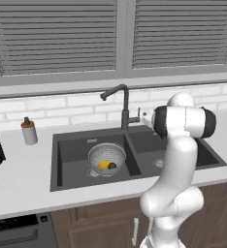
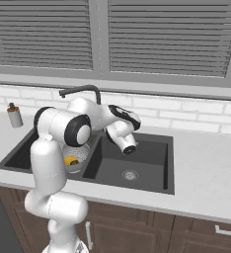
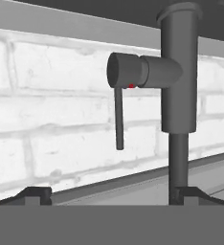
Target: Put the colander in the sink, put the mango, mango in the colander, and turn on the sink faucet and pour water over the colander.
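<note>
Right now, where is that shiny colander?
The colander sits in the left basin of the sink, below the faucet spout, with a yellow fruit and a green one inside it.

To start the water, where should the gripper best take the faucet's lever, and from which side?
Probably the thin dark rod under the round side knob of the dark grey gooseneck faucet. Approach head-on from the sink side; the open gripper already faces it, and the rod hangs apart from the white brick wall.
</note>
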